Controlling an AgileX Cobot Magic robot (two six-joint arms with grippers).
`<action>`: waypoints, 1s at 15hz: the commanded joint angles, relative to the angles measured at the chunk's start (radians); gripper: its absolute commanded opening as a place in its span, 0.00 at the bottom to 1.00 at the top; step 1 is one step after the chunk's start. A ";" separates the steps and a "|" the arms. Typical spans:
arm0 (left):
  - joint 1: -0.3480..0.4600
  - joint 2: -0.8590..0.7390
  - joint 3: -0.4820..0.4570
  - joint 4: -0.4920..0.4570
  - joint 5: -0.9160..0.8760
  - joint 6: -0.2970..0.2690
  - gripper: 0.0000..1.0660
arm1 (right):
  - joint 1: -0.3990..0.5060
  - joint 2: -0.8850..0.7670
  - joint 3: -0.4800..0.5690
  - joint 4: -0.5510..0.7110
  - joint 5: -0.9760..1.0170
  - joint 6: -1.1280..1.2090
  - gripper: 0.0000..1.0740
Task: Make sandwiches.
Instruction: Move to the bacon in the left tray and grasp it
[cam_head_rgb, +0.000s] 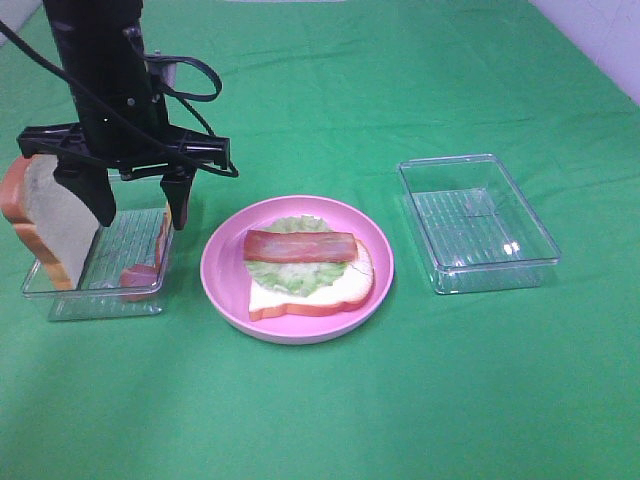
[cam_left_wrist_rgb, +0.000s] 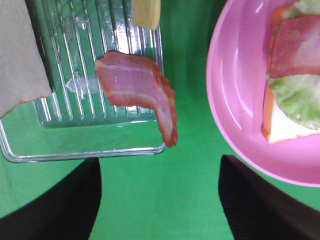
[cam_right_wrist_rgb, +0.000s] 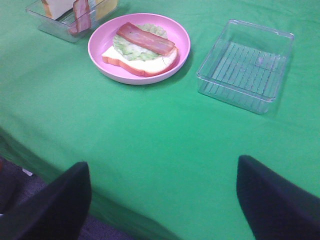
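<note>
On the pink plate (cam_head_rgb: 225, 262) lies a partly built sandwich: a bread slice (cam_head_rgb: 325, 296), a lettuce leaf (cam_head_rgb: 290, 273) and a bacon strip (cam_head_rgb: 300, 245) on top. My left gripper (cam_head_rgb: 140, 215) hangs open over the left clear tray (cam_head_rgb: 90, 306), holding nothing. That tray holds a second bread slice (cam_head_rgb: 50, 215) leaning upright, another bacon strip (cam_left_wrist_rgb: 140, 90) draped over the tray's rim, and a yellow cheese slice (cam_left_wrist_rgb: 146, 12). My right gripper (cam_right_wrist_rgb: 160, 200) is open and empty, well back from the plate (cam_right_wrist_rgb: 97, 47), out of the high view.
An empty clear tray (cam_head_rgb: 478, 222) sits right of the plate, also seen as the clear tray (cam_right_wrist_rgb: 245, 65) in the right wrist view. Green cloth covers the table. The table's near edge (cam_right_wrist_rgb: 60, 172) drops off close to my right gripper.
</note>
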 joint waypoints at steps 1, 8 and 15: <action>-0.003 0.012 -0.005 0.009 -0.015 -0.021 0.60 | -0.001 -0.009 0.004 0.002 -0.011 -0.007 0.71; -0.003 0.089 -0.005 0.009 -0.068 -0.026 0.57 | -0.001 -0.009 0.004 0.002 -0.011 -0.007 0.71; -0.003 0.092 -0.005 0.010 -0.108 -0.026 0.33 | -0.001 -0.009 0.004 0.002 -0.011 -0.007 0.71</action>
